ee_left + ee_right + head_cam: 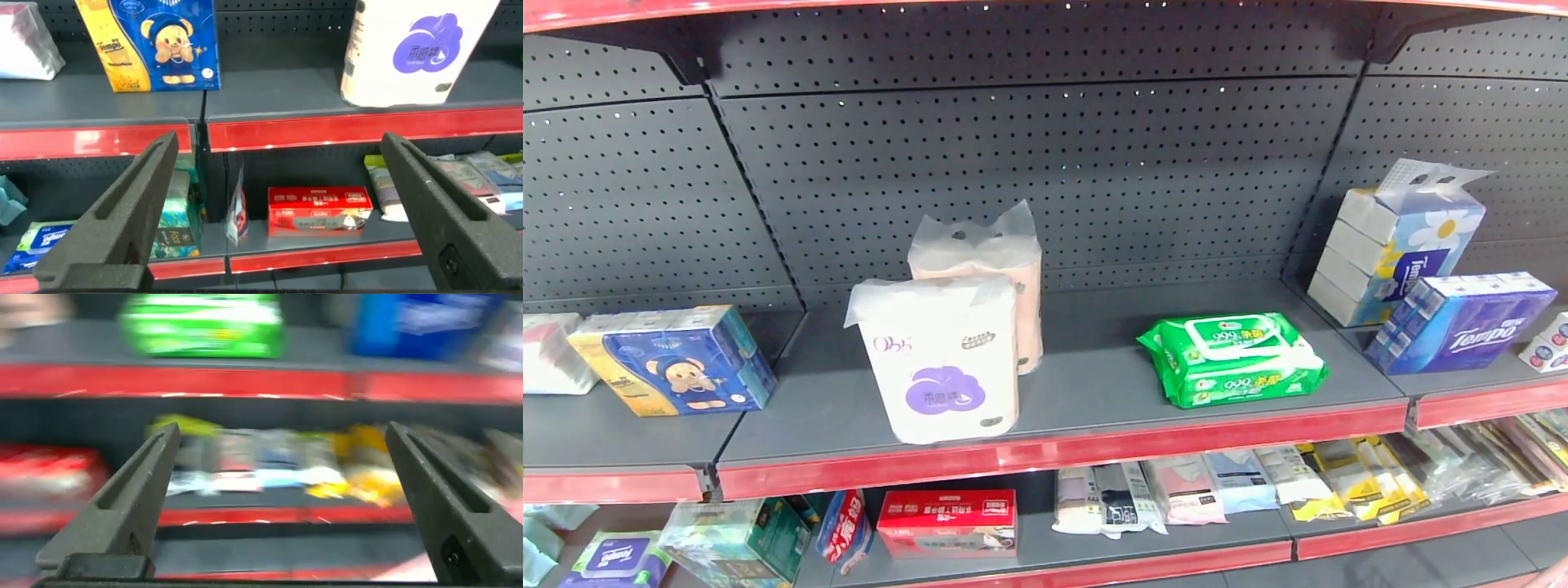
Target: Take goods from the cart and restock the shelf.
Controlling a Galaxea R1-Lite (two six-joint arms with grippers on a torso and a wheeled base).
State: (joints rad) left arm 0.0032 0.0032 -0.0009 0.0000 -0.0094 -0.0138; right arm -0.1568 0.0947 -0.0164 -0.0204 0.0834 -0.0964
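A dark shelf (1094, 384) with a red front edge carries a white toilet-roll pack with a purple cloud (943, 359), a peach roll pack (988, 273) behind it and a green wet-wipes pack (1232, 359). My left gripper (282, 212) is open and empty in front of the shelf, facing the lower level below the white roll pack (417, 49). My right gripper (282, 498) is open and empty too, held before the lower shelf under the green wipes pack (200, 327).
A blue bear tissue pack (678, 359) sits on the left bay. Blue and white tissue packs (1454, 318) stand on the right bay. The lower shelf holds a red box (947, 523) and several flat packets (1217, 490). Pegboard backs the shelf.
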